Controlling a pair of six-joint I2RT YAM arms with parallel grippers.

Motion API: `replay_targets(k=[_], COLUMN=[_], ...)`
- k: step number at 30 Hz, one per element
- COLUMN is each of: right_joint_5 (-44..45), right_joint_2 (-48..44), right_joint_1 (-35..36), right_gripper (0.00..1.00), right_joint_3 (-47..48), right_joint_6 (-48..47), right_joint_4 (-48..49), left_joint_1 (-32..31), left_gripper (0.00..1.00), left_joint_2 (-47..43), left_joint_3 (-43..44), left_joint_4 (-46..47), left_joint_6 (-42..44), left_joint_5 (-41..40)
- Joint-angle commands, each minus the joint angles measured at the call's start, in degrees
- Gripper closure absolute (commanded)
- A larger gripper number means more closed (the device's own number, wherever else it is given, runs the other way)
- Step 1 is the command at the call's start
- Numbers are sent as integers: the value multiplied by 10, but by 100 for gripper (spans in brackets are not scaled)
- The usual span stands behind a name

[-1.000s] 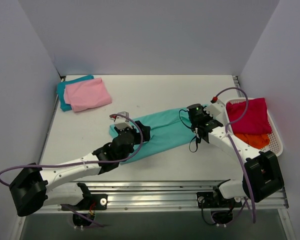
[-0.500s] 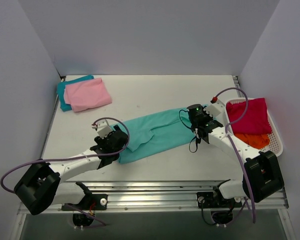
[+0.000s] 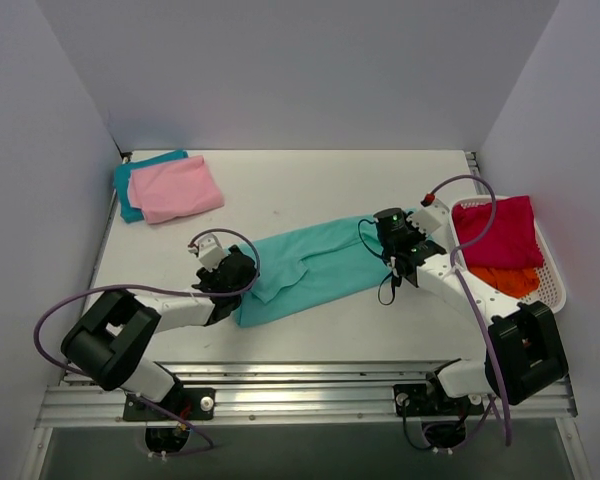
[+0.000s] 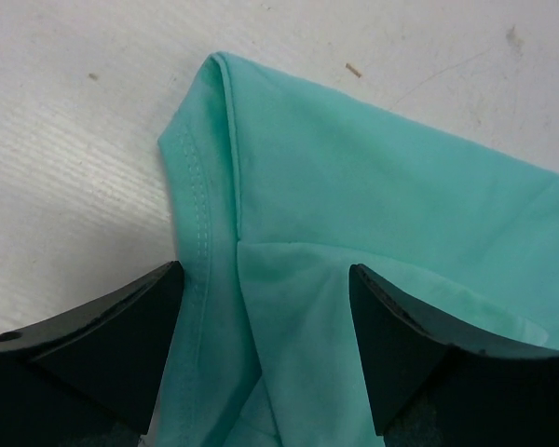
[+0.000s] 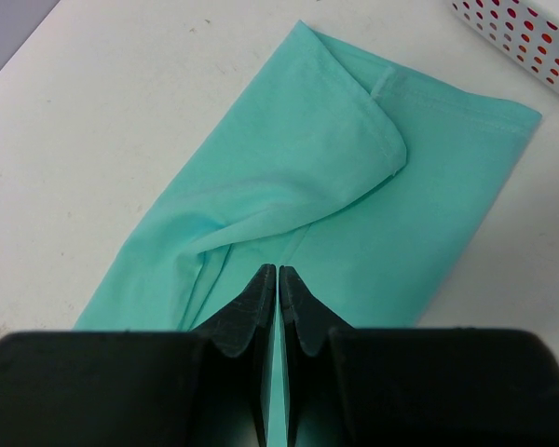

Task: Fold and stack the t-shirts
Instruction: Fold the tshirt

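Observation:
The mint green t-shirt (image 3: 320, 265) lies as a long folded band across the middle of the table. My left gripper (image 3: 242, 283) is open at its left end. In the left wrist view the fingertips (image 4: 163, 279) stand on either side of a fold of the mint shirt (image 4: 354, 186), low over it. My right gripper (image 3: 388, 250) is at the shirt's right end. In the right wrist view it (image 5: 279, 272) is shut, with nothing between the jaws. A folded pale pink tee (image 3: 175, 188) lies on a teal blue tee (image 3: 130, 185) at the back left.
A white basket (image 3: 555, 280) stands at the right edge, holding the crimson tee (image 3: 495, 230) on top of the orange tee (image 3: 505, 280). Its dotted wall shows in the right wrist view (image 5: 522, 37). Grey walls close the table at the back and both sides.
My left gripper has moved a little left at the mint shirt's left end, and the left arm has folded back. The right arm has not moved.

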Motion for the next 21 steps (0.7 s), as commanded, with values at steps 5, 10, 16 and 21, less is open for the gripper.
replay_targets(k=[5,10,16,21], right_joint_5=[20,20,24,21], right_joint_2=[6,16,36,62], right_joint_1=[-4,-5,-14,-31], right_gripper=[97,97,97,97], right_joint_3=[-2,2,26,73], right_joint_6=[0,0,-2,9], right_joint_4=[-1,-1,-5,-27], left_joint_1=[25,50,105,152], left_gripper=[55,98,98,98], left_joint_2=[62,77,92,168], left_joint_3=[-1,34,127,263], left_joint_4=[52,33,18,-12], left_joint_6=[-5,19,72,108], left_joint_5=[59,70,109,168])
